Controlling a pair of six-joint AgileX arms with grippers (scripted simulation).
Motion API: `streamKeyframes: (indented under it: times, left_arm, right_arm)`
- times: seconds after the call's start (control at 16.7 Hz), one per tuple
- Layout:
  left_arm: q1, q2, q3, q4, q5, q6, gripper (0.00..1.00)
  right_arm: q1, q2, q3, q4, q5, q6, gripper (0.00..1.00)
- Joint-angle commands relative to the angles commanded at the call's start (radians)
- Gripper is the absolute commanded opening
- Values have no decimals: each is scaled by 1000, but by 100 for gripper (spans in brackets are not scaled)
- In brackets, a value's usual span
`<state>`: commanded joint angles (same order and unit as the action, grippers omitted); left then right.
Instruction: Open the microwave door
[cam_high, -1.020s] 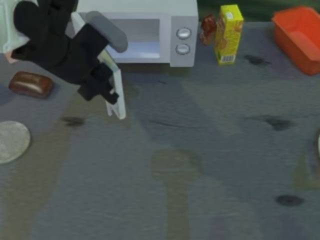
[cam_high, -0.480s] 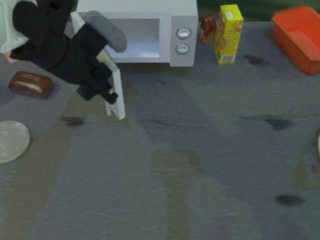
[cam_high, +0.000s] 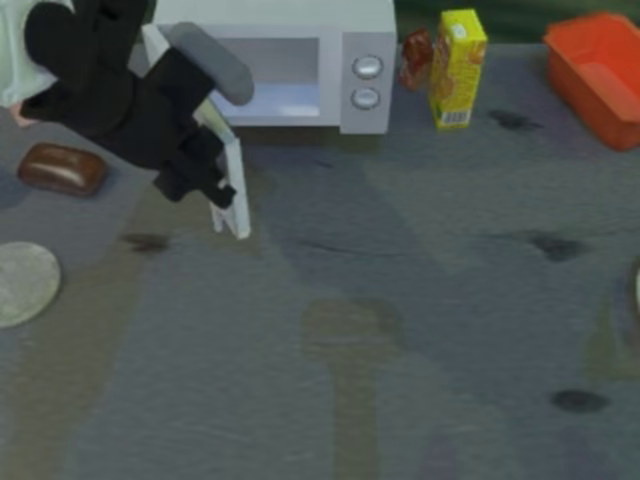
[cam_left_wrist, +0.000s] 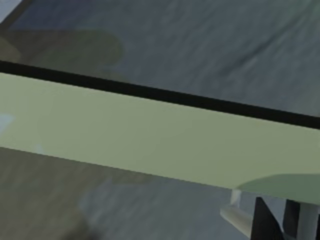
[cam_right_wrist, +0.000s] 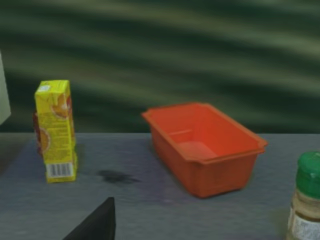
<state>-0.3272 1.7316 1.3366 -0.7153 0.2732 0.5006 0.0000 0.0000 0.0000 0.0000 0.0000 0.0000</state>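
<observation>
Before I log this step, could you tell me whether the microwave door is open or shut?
Open: the microwave door juts edge-on toward the table's front, baring the microwave cavity.

Light is falling evenly and dimly across the table (cam_high: 420, 330); no glare is showing. Soft shadows are spreading from the microwave (cam_high: 300, 60) toward the near edge. A small shadow is lying beside the yellow carton (cam_right_wrist: 56, 131). The left wrist view is reading blurred; the backdrop is showing smeared bands.

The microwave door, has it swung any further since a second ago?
No. In the top view the microwave door stands open, its free edge at the same spot relative to the dark stain on the table, with the left pincer on it.
</observation>
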Motion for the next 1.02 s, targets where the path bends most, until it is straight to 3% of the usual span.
streamKeyframes:
  times: [0.36,0.78,1.02]
  left_arm:
    - [4,2,0,-5,10,14,0]
    - [69,2,-6,-67,75,182,0]
    - [84,-8,-1,-74,92,212,0]
  right_arm:
    - [0,0,0,0,0,0,100]
    - [0,0,0,0,0,0,100]
    - [0,0,0,0,0,0,100]
